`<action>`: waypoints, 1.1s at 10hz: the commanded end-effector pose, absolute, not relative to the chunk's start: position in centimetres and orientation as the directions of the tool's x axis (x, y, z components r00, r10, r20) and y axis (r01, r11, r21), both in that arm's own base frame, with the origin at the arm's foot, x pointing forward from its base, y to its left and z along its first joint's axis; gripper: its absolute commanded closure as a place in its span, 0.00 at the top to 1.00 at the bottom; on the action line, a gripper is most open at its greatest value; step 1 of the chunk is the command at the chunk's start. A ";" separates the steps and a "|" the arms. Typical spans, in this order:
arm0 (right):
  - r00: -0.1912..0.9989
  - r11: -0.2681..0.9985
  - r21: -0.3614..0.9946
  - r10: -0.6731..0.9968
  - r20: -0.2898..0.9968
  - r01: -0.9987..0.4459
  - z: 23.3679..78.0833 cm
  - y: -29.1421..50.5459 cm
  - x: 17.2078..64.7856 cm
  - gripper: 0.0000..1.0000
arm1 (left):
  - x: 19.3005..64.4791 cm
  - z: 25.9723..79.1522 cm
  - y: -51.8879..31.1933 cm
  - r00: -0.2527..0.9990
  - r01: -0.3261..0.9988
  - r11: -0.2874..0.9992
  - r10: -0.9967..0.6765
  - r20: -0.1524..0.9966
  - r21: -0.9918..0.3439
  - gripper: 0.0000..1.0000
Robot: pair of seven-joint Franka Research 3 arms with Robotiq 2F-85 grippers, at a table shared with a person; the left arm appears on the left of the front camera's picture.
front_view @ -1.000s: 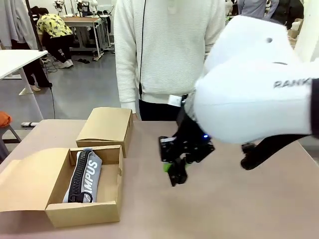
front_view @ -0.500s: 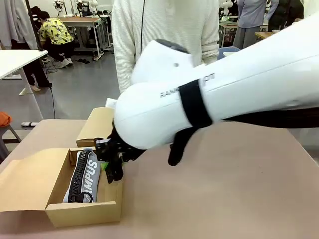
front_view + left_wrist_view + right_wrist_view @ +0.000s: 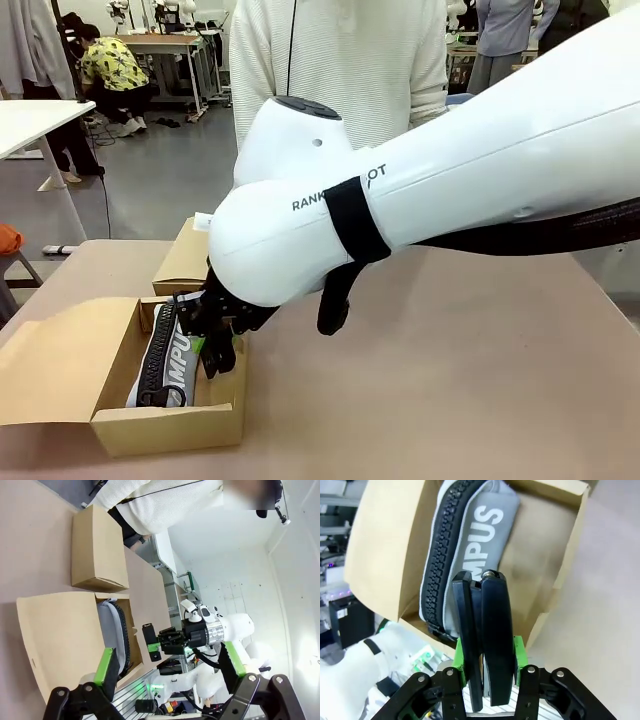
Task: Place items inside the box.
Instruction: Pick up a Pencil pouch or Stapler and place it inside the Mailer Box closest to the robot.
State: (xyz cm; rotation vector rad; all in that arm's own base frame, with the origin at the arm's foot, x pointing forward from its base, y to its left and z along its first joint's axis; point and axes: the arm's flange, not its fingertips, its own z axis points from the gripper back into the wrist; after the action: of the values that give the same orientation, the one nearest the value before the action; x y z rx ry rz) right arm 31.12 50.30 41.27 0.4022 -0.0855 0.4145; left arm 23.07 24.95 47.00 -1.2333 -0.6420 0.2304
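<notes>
The open brown box (image 3: 225, 415) lies at the table's near left, its flap lid (image 3: 50, 365) folded out to the left. A grey pencil case (image 3: 172, 352) with a black zipper and "CAMPUS" print rests inside it, along the left side (image 3: 470, 535). My right arm reaches across the table, and my right gripper (image 3: 215, 345) hangs over the box's right half, shut on a black stapler (image 3: 490, 625). The stapler points down at the bare box floor (image 3: 540, 560) beside the pencil case. My left gripper (image 3: 169, 662) is open, holds nothing, and stays well away from the box.
A second, closed cardboard box (image 3: 190, 255) sits just behind the open one. A person in a white sweater (image 3: 340, 70) stands at the far edge. My right arm's white bulk spans the middle of the table; bare tabletop (image 3: 450, 400) lies to the right.
My right arm has swung left from the table's middle to above the open box, carrying the stapler. The pencil case and both boxes have not moved.
</notes>
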 end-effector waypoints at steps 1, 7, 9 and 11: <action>0.910 0.832 0.370 0.361 0.204 -0.413 40.4 52.0 31.6 0.41 | 23.1 47.2 24.9 0.796 0.198 0.328 0.496 0.347 -0.924 1.00; 0.942 0.873 0.365 0.264 0.206 -0.324 39.5 51.9 33.2 1.00 | 23.1 47.2 24.9 0.796 0.198 0.328 0.496 0.347 -0.924 1.00; 0.938 0.855 0.393 0.276 0.211 -0.340 39.9 51.2 32.9 1.00 | 23.1 47.2 24.9 0.796 0.198 0.328 0.496 0.347 -0.924 1.00; 0.939 0.840 0.425 0.266 0.220 -0.338 40.4 50.5 32.8 1.00 | 23.1 47.2 24.9 0.796 0.198 0.328 0.496 0.347 -0.924 1.00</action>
State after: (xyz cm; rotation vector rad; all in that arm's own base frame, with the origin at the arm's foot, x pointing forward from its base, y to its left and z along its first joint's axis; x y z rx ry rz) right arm 33.57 51.53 40.57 0.4457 -0.1386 0.3397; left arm 23.08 24.95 46.99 -1.2334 -0.6418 0.2305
